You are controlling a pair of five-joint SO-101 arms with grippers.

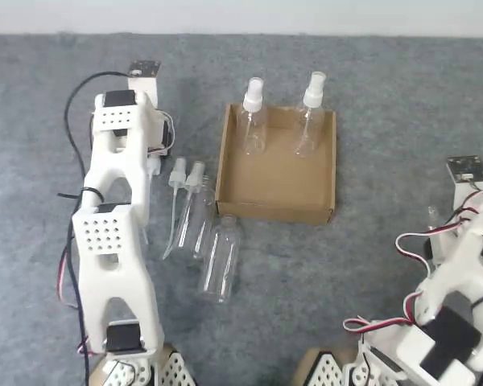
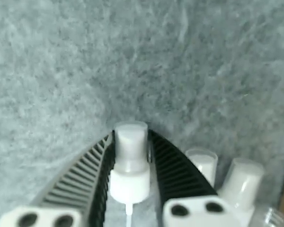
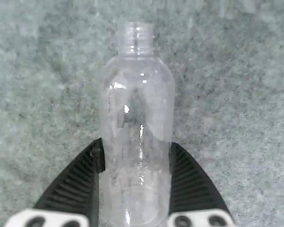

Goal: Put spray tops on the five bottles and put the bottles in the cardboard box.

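**We are holding an open bottle in one gripper and a spray top in the other, with two bottles boxed.**

The open bottle point(image 3: 137, 94) is sitting in the right gripper point(image 3: 136, 147), clamped round its lower body with the neck left free, over the grey carpet point(image 1: 386, 96) and well apart from the cardboard box point(image 1: 275, 211). We are judging it light, thin-walled and slick, likely to dent or twist under a hard squeeze, so a low, gentle hold suits it. The left gripper point(image 2: 130, 137) is pinching a spray top point(image 2: 129, 165) at its head, just above the collar. The top looks small and stiff with a thin, bendable tube. Spare tops point(image 1: 177, 171) and bare bottles point(image 1: 220, 257) are lying beside the box. Two capped bottles point(image 1: 253, 121) are standing inside it.
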